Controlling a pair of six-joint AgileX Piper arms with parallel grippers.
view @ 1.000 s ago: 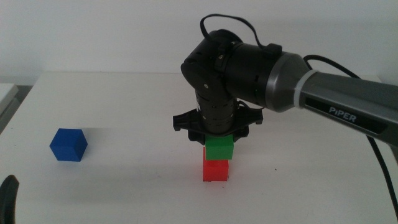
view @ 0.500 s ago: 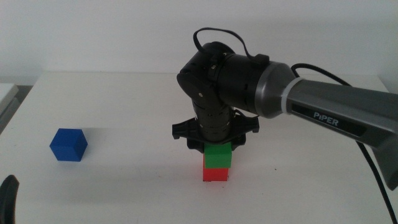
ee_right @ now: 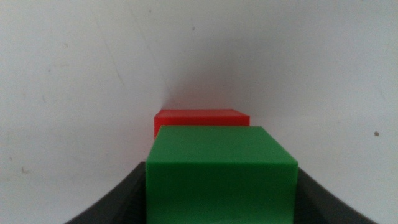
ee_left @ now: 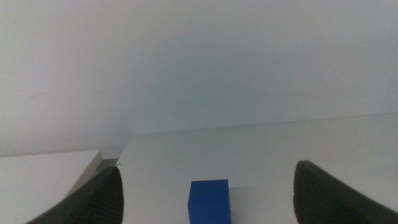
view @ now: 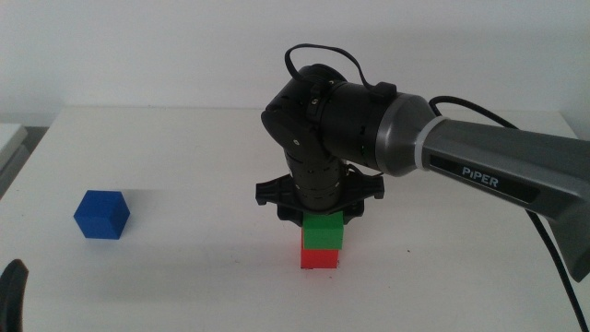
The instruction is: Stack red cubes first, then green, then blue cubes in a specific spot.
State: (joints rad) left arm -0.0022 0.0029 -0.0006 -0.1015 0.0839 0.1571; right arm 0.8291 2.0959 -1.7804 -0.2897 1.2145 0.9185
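Green cube [view: 324,231] gripped in right claw [view: 322,214], held off-centre just over red cube [view: 320,255]; blue cube [view: 101,214] far left, nearer wide-open left claw [ee_left: 205,186].

A: Where does the middle view look from?
B: High in front, down over the desk [view: 184,277].
A: And the wrists?
B: Low, close; the left shares the blue cube [view: 101,214].
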